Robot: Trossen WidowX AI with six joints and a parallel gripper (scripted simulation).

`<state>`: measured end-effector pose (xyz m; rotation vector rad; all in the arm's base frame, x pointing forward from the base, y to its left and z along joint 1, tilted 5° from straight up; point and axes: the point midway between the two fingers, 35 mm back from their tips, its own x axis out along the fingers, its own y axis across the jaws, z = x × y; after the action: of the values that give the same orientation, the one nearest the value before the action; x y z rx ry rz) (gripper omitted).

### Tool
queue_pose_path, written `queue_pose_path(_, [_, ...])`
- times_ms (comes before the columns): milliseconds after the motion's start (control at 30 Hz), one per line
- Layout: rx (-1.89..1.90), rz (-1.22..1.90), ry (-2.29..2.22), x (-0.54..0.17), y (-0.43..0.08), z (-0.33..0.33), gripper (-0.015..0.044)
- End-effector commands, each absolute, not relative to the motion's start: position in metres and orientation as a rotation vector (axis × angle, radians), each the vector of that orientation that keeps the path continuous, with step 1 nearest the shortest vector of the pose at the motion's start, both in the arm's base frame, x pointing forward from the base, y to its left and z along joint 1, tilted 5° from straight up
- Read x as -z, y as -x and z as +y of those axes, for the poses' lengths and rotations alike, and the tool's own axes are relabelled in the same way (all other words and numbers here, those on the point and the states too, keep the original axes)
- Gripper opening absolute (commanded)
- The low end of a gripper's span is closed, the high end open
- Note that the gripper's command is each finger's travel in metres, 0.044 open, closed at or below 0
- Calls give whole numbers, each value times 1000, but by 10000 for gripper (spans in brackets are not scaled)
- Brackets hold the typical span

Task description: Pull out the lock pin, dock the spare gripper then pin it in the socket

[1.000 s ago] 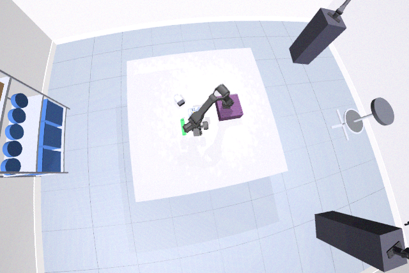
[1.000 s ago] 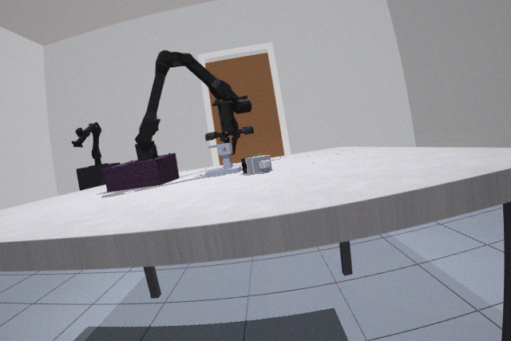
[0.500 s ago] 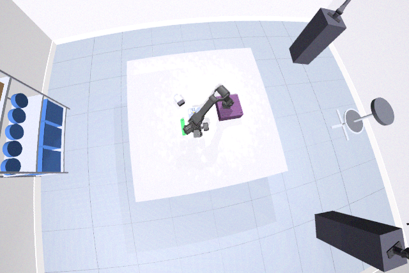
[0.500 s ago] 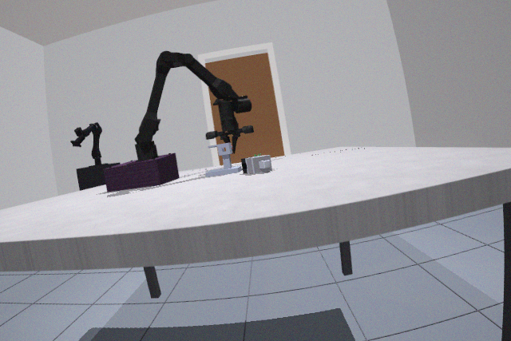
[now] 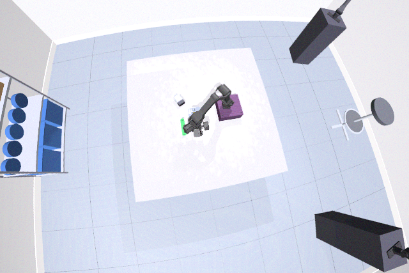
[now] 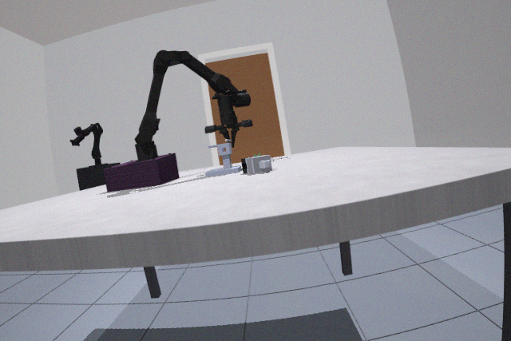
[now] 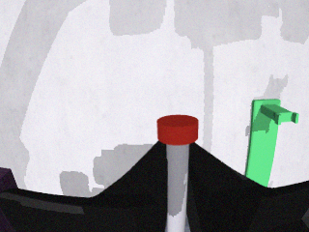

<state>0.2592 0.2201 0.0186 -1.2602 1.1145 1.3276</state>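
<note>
My gripper (image 7: 173, 145) (image 6: 230, 143) is shut on the lock pin (image 7: 178, 131), gripping its grey shaft just below the red head in the wrist view. The pin's lower end is hidden. The pale blue-grey mount (image 6: 226, 162) (image 5: 193, 110) stands on the table, its socket block at the top of the post. In the exterior view my fingertips hang at the height of the socket's top, overlapping it in view; touching or apart cannot be told. The spare gripper (image 5: 179, 100) (image 6: 255, 164), a light grey body with a black end, lies on the table away from my fingers.
A green strip with a small hooked peg (image 7: 262, 150) (image 5: 182, 126) lies beyond my fingers. The arm stands on a purple block (image 5: 229, 109) (image 6: 142, 172). The white table (image 5: 158, 177) (image 6: 330, 188) carries them all.
</note>
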Motion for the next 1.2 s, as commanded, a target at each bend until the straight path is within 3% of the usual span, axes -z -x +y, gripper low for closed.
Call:
queue_pose_path(0, [-1328, 1117, 1260, -17, -259, 220, 0])
queue_pose_path(1167, [-1339, 1102, 1274, -26, -341, 267, 0])
